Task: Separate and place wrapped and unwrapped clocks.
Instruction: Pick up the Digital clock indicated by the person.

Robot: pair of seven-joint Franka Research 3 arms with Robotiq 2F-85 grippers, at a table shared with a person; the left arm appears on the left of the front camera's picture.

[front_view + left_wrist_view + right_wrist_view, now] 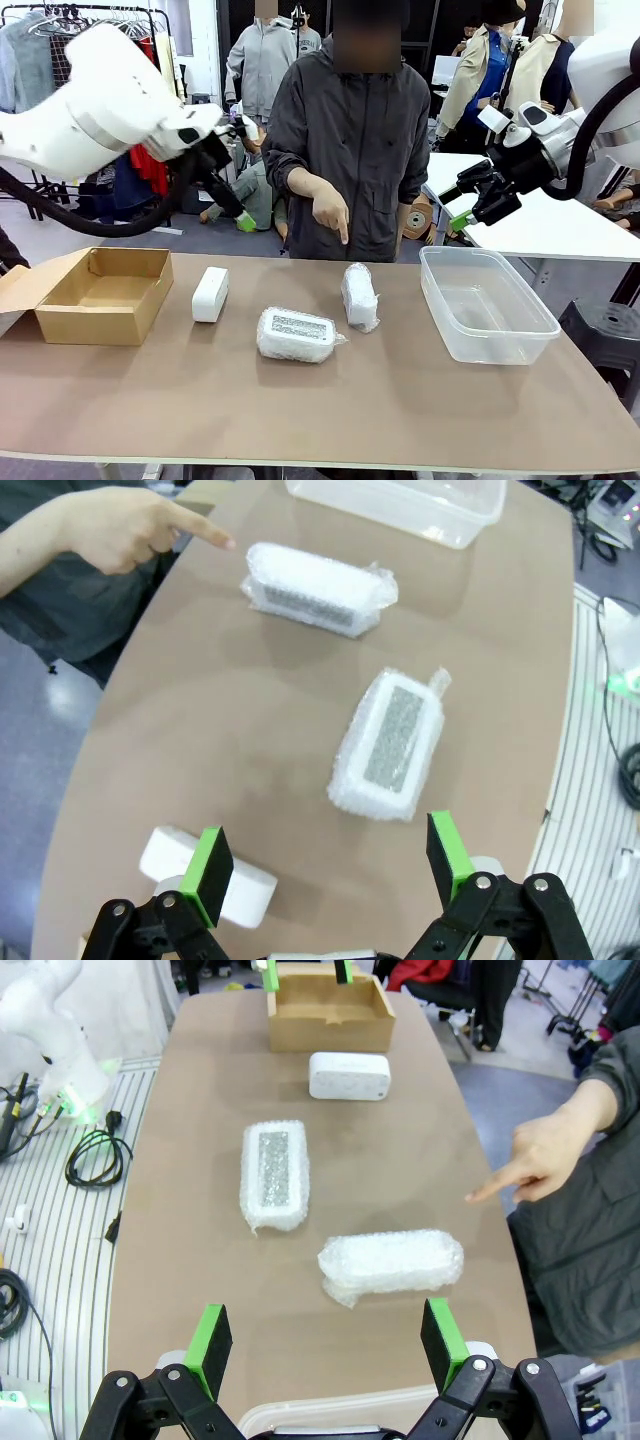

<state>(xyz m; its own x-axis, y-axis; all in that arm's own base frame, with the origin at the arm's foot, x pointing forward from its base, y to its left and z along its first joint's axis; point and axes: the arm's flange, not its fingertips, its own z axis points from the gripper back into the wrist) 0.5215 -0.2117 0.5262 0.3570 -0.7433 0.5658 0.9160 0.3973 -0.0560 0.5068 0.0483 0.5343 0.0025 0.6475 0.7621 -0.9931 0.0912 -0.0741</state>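
Now three clocks sit in a loose row on the brown tabletop (400, 410), none of them gripped.
Nearest the open brown cardboard box (100, 290), the bare matte white rectangular clock (210, 294) runs lengthwise towards the person. The middle clock in crinkly translucent wrap (296, 334) lies flat, its long axis along the table and its grey speckled face up. The other wrapped clock (359, 296) rests on its side near the clear plastic tub (485, 300) and points at the person, whose hand (330, 212) aims a finger down. The left gripper (240, 215) and right gripper (462, 205) hang above the table, jaws spread wide, holding nothing.
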